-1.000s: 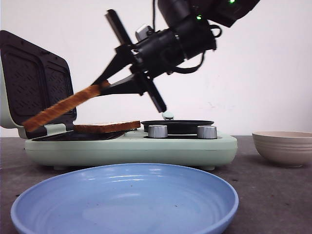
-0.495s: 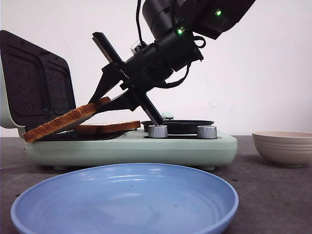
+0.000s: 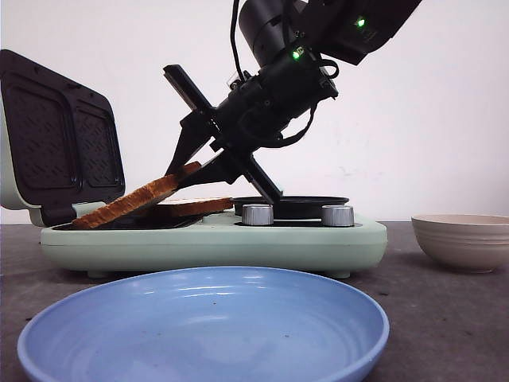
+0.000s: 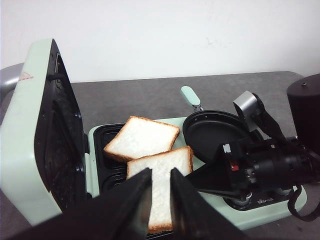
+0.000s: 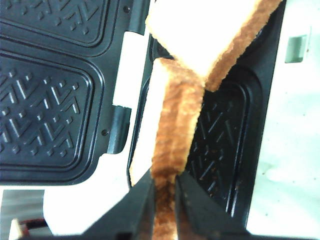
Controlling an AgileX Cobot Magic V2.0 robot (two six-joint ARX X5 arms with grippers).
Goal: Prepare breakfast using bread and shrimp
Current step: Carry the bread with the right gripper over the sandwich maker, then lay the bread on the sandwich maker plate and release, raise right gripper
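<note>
Your right gripper (image 3: 184, 163), a black two-fingered claw reaching down from the upper right of the front view, was clamped on one edge of a tilted square slice of white sandwich bread with a golden-brown crust (image 3: 135, 200); in the right wrist view its fingers pinched the crust from both sides. The slice sloped down toward the left of the front frame, its low end resting on the black grill plate of the mint-green sandwich maker (image 3: 215, 243), whose lid (image 3: 56, 143) stood open at the far left. A second slice of the same bread (image 3: 195, 207) lay flat on the plate, just beside and partly under the held one; the left wrist view showed the two overlapping at a corner. Your left gripper (image 4: 160, 200) hovered at the bottom of its own view, above the held slice, its fingers narrowly parted with nothing between them. A round black pan (image 4: 217, 132) sat on the appliance's right half. A blue ceramic plate (image 3: 207, 318) filled the lower front frame, and a beige bowl (image 3: 461, 239) stood at the right edge.
</note>
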